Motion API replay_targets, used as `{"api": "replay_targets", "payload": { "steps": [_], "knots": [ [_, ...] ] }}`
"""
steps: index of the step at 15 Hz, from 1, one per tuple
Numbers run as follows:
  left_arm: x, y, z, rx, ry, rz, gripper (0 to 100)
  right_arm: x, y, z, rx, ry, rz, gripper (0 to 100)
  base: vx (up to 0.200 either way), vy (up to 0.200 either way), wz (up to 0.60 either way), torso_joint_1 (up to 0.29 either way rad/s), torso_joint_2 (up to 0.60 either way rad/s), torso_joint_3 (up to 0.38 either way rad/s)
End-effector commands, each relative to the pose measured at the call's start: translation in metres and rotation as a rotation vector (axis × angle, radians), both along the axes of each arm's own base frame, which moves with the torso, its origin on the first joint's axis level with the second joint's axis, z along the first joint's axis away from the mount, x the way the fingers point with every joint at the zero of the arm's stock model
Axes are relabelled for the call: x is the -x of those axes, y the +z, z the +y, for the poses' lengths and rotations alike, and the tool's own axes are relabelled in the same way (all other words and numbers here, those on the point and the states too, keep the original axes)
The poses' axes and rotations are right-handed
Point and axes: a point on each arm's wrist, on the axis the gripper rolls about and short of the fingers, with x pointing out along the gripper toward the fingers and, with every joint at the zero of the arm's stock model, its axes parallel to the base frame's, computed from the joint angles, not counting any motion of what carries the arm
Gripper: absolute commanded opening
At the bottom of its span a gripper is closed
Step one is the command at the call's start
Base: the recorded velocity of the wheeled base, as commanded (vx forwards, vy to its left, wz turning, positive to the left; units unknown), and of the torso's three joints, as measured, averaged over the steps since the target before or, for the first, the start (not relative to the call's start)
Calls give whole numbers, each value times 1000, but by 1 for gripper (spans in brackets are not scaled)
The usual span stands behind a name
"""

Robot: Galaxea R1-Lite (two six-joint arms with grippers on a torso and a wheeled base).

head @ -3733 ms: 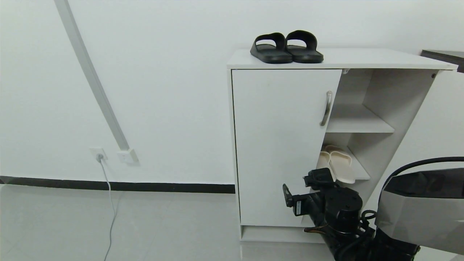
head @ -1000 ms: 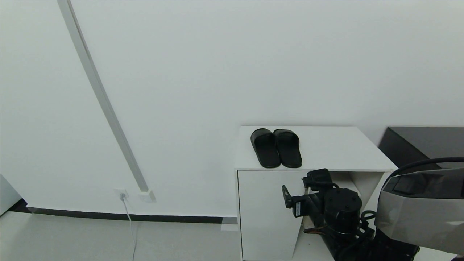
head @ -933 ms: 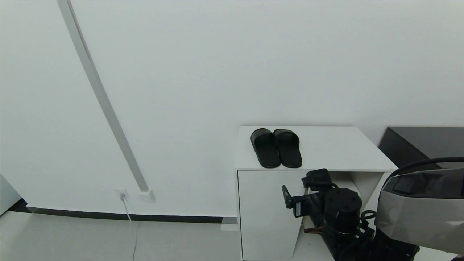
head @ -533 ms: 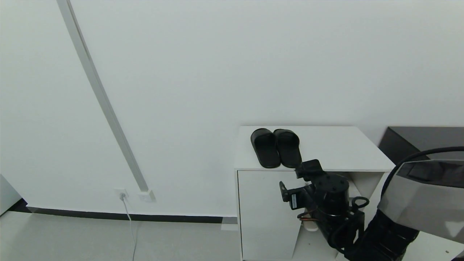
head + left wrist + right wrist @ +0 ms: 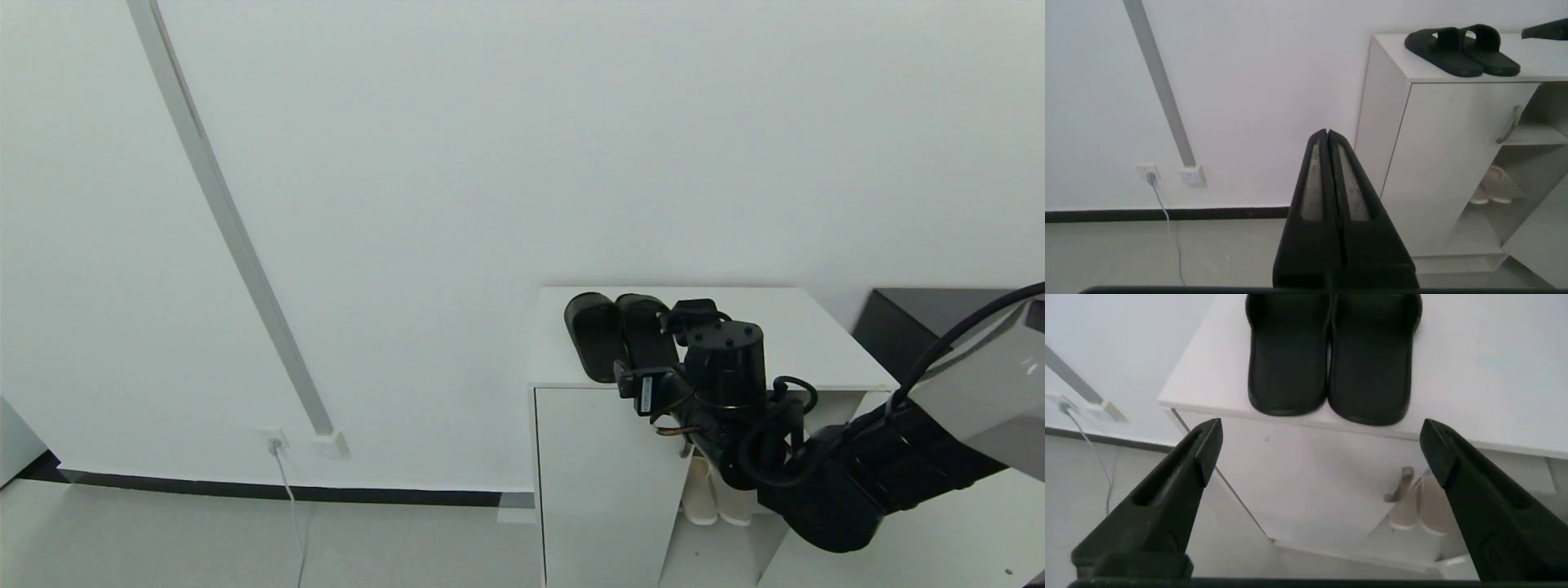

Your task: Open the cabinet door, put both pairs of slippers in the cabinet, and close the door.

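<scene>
A pair of black slippers lies side by side on the white cabinet's top. My right gripper hangs open in front of the cabinet's top edge, just short of the black slippers' near ends, one finger on each side of the pair. A beige pair of slippers rests on a shelf in the open right compartment. The left door, with a metal handle, is closed. My left gripper is shut on nothing, well away from the cabinet.
A white wall stands behind the cabinet, with a slanted cable duct, a socket and a cord. A dark piece of furniture stands to the cabinet's right. Bare grey floor lies to its left.
The head view rose from the cabinet's front to look down on its top. Within the last second my right arm lifted from before the open compartment up to the black slippers.
</scene>
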Motion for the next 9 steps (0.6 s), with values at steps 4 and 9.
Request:
{"api": "replay_targets", "payload": {
  "steps": [4, 9],
  "knots": [
    [0, 0, 0, 1, 0, 1, 0, -3, -17, 3, 11, 10, 26, 100, 200, 0, 0, 10, 4, -1],
    [0, 0, 0, 5, 1, 1, 0, -14, -42, 2, 16, 38, 39, 100, 160, 0, 0, 3, 1, 2]
  ]
}}
